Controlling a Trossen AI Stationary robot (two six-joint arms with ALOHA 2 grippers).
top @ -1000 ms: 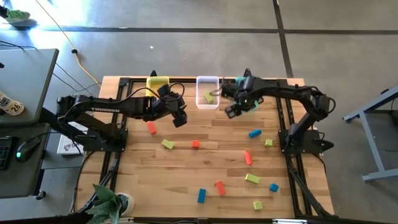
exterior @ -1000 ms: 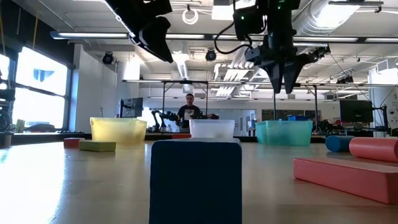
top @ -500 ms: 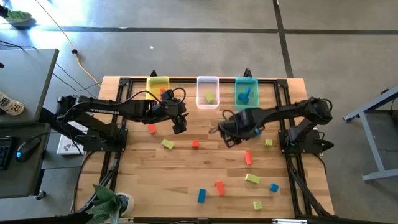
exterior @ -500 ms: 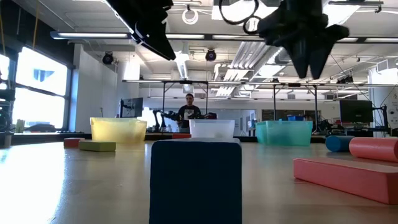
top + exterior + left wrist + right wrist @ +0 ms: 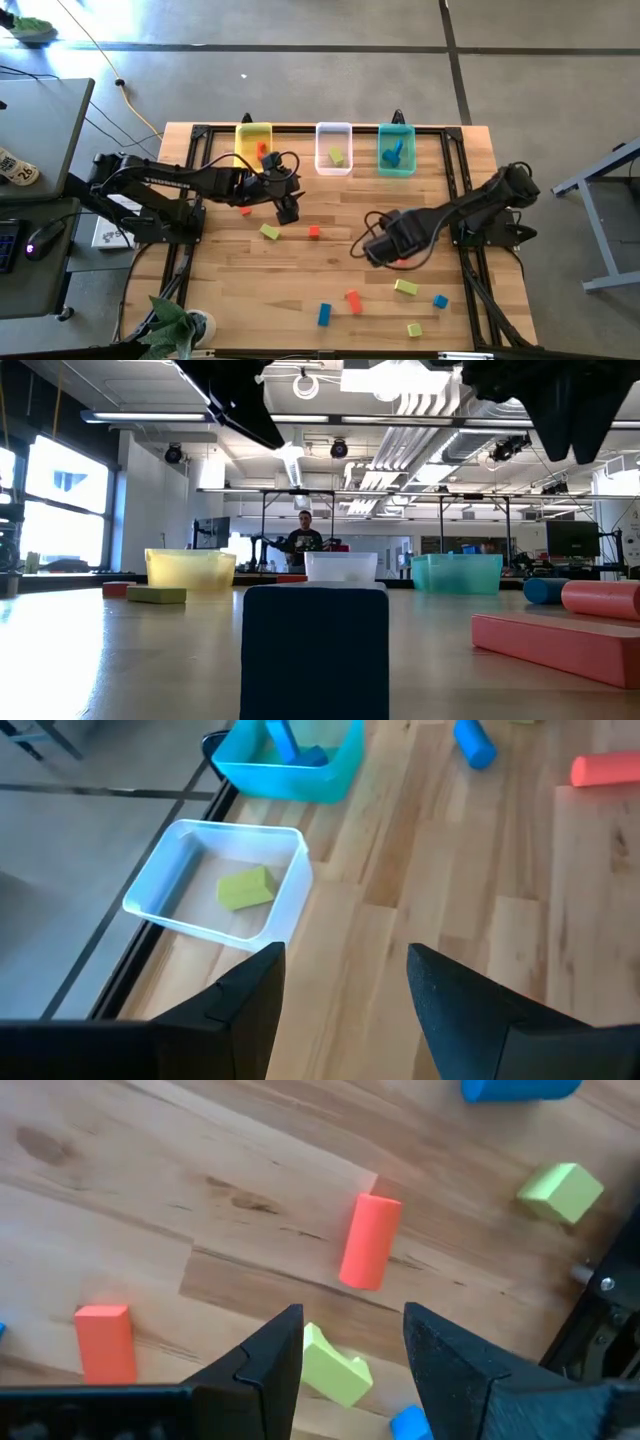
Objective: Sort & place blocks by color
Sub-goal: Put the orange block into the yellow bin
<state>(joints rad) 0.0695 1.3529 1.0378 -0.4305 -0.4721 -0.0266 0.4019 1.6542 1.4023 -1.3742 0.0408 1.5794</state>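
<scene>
Loose blocks lie flat on the table: a red cylinder, a red bar, yellow-green blocks, a red cube and blue blocks. My right gripper hangs open above the right middle of the table, just short of the red cylinder, touching nothing. My left gripper is open and empty over the left middle. The yellow bin holds a red block, the clear bin a yellow-green block, and the teal bin blue blocks.
The three bins stand in a row along the far edge. A blue cylinder lies right of centre. In the low view a dark blue block stands close to the lens. A person is in the room beyond the table.
My right gripper has swung from the bins at the far edge toward the near edge, coming over the red cylinder at the right middle. My left gripper has drifted a little toward the near edge. No block has moved.
</scene>
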